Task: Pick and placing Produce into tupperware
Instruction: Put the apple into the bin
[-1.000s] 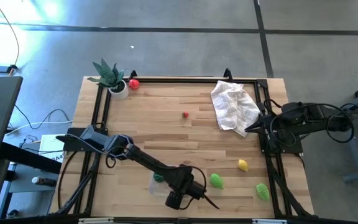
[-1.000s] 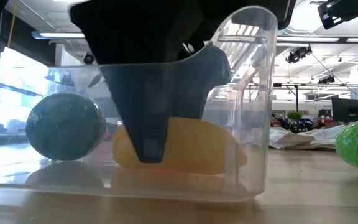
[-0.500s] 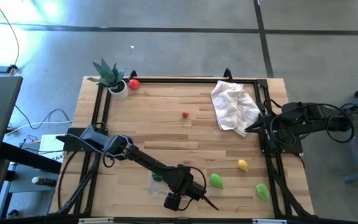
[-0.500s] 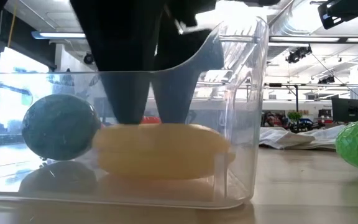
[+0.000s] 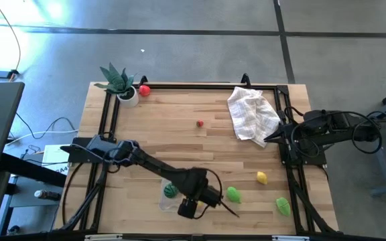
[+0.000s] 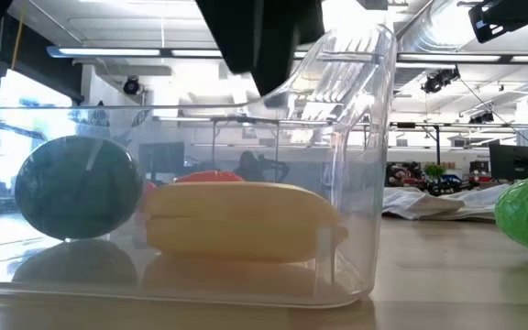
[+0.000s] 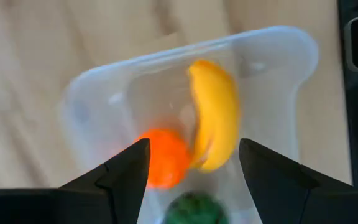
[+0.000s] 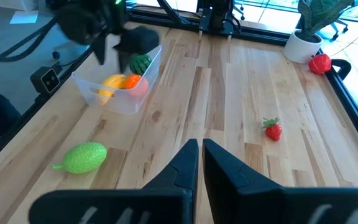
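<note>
Left wrist view: the left claw (image 7: 191, 163) hangs wide open and empty directly above the tupperware (image 7: 92, 93), where a yellow banana (image 7: 215, 112), an orange fruit (image 7: 163, 157) and a dark green piece (image 7: 191, 208) lie. The container sits near the tabletop (image 5: 179, 134) front edge. The right claw (image 8: 201, 155), its fingers nearly together, holds nothing at the far right.

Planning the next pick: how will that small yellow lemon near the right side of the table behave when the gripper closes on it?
The lemon looks rounded and smooth, so it may roll or squirt out if the fingers pinch off-centre. It appears small and plastic, probably light and stiff. It sits alone on bare wood, apart from the green pieces, so a nudge would likely send it rolling freely.
</note>
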You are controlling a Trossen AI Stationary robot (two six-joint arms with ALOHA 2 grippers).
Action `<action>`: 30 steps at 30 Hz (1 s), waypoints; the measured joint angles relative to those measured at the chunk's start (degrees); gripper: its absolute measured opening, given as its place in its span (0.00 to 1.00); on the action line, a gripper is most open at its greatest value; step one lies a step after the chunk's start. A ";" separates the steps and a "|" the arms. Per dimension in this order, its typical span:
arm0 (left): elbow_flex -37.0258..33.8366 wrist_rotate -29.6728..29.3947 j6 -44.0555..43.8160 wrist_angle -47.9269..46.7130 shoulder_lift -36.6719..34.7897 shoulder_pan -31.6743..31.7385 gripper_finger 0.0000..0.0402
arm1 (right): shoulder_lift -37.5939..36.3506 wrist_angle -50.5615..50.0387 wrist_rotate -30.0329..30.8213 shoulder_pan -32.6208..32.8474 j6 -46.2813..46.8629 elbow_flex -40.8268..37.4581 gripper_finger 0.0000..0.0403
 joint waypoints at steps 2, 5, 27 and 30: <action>0.27 -1.37 0.89 -0.69 -1.10 0.91 0.58 | -0.02 0.02 0.02 -0.02 -0.01 0.00 0.04; 0.27 -3.76 2.48 -2.30 -3.04 2.58 0.58 | -0.02 0.02 0.00 -0.02 0.00 0.00 0.04; -0.26 -13.94 28.93 -9.76 -16.28 32.26 0.58 | -0.01 0.02 0.02 -0.02 0.00 0.00 0.04; -0.24 -12.23 33.25 -9.77 -16.78 38.37 0.58 | -0.02 0.02 0.02 -0.02 0.00 0.00 0.04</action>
